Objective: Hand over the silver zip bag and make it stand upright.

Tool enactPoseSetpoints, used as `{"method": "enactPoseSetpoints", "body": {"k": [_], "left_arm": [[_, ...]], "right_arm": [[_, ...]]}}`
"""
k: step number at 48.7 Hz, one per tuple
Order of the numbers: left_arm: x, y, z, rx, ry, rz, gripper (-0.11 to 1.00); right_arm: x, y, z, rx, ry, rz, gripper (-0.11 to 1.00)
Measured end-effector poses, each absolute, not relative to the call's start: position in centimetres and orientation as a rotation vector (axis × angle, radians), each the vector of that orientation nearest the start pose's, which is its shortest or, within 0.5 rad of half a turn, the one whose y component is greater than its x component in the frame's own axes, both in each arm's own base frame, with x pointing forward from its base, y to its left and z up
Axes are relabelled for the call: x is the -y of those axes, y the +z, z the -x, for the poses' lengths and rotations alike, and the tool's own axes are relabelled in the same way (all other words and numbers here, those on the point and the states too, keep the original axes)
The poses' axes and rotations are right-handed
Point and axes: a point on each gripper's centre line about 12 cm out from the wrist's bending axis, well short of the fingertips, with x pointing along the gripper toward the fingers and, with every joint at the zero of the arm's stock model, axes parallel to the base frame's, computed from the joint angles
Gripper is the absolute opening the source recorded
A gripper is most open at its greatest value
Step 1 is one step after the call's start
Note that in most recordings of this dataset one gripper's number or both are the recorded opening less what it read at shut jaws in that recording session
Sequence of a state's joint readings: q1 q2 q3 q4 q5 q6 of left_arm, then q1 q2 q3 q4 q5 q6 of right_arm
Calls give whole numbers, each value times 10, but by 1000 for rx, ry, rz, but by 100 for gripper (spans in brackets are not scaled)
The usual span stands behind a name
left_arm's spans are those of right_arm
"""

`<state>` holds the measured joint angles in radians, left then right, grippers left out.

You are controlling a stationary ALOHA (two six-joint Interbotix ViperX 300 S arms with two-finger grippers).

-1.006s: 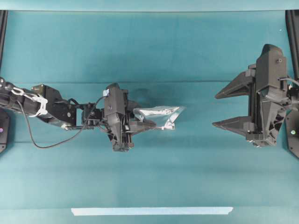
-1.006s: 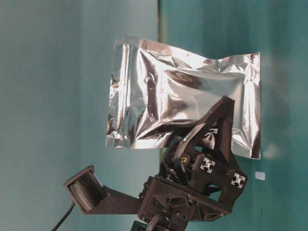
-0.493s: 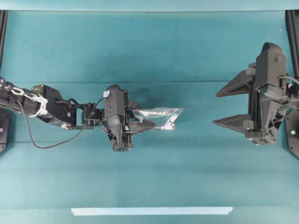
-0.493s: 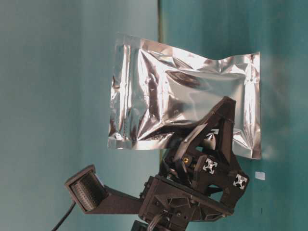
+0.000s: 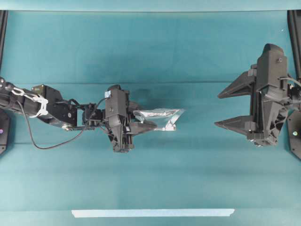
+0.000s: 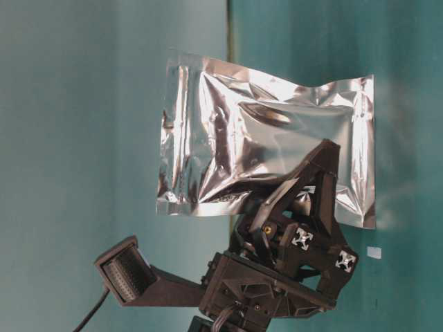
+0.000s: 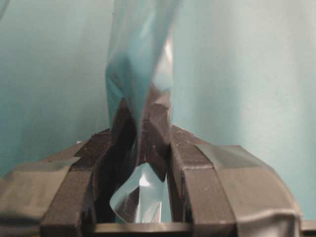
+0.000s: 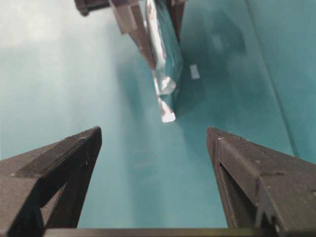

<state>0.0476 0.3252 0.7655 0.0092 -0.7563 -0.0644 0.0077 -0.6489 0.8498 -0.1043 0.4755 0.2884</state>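
Hardly anything differs from a second ago: both arms sit where they were, and the bag (image 5: 160,117) has only sagged a touch, its lower left corner sitting slightly lower in the table-level view. The left pincer (image 5: 142,123) is pressed together on the bag's lower edge, pinching the foil between its fingers (image 7: 158,123); a crumpled tail of foil pokes back between them in the left wrist view. The bag is held resting on the desk (image 5: 150,179), near the middle, its free end pointing toward the right arm. The right pincer (image 5: 226,109) is spread wide, holding and touching nothing, well apart from the bag and facing it.
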Motion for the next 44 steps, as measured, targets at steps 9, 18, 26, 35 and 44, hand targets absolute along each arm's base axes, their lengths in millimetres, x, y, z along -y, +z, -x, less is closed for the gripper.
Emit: {"method": "enactPoseSetpoints", "body": {"k": [9,18,26,35,44], "left_arm": [[-18,87,-402,-335,51,66,27],[-19,88,-402,-331,52,67,27],[-18,87,-402,-333,50,66,27],[-18,86,-402,-336,52,67,27],[-18,87,-402,-333,52,67,27]], "right_arm": [[4,269,-253,-665,-104,-170,85],[4,269,-253,-662,-103,-170,85],[4,268,-252,-665,-103,-169,85],[4,268,-253,-663,-103,-170,85],[4,267,-253,-666,-104,-171,85]]}}
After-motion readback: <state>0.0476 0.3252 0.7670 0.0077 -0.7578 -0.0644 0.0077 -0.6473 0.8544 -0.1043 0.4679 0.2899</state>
